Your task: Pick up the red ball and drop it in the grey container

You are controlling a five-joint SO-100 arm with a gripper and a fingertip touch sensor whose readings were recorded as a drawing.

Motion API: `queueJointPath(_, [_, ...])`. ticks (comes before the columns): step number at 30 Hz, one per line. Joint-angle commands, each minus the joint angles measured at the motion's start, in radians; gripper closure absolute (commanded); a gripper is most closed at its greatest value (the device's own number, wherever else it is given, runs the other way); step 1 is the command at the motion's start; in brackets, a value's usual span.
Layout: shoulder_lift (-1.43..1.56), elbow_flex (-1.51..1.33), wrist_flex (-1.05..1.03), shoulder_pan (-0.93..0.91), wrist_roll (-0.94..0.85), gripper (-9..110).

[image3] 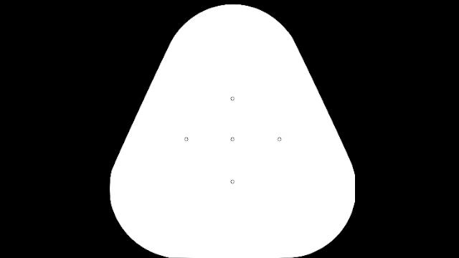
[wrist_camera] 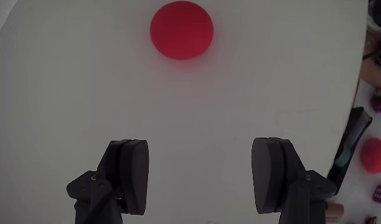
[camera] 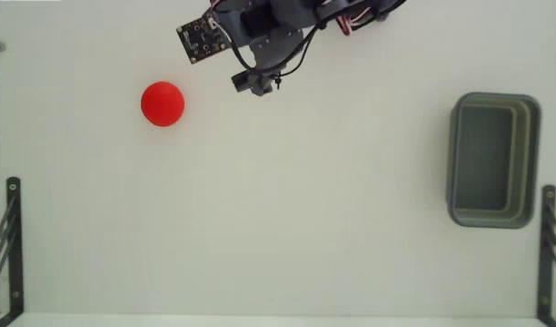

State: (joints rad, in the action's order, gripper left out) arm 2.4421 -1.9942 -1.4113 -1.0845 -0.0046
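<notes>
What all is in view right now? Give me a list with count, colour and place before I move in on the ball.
red ball: one, bright red, on the white table at the left in the fixed view; top centre in the wrist view, ahead of the fingers and untouched.
grey container: one, grey-green, at the right edge of the table in the fixed view, nothing seen in its hollow.
table: one, white, under everything.
black brackets: two, at the lower left and lower right table edges in the fixed view.
clutter beyond the table edge: several small red and purple items at the right in the wrist view, too blurred to name.
gripper: one, dark, jaws wide apart, holding nothing; top centre in the fixed view.
</notes>
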Motion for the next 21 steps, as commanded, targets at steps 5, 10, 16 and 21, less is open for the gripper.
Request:
queueJointPath(5, [-0.029,0.004,0.040,-0.006,0.005,-9])
queueJointPath(10, [-0.083,0.014,0.083,-0.006,0.005,-9])
queueJointPath(16, [-0.151,0.031,0.134,-0.006,0.005,-9])
queueJointPath(21, [-0.219,0.053,0.179,-0.006,0.005,-9])
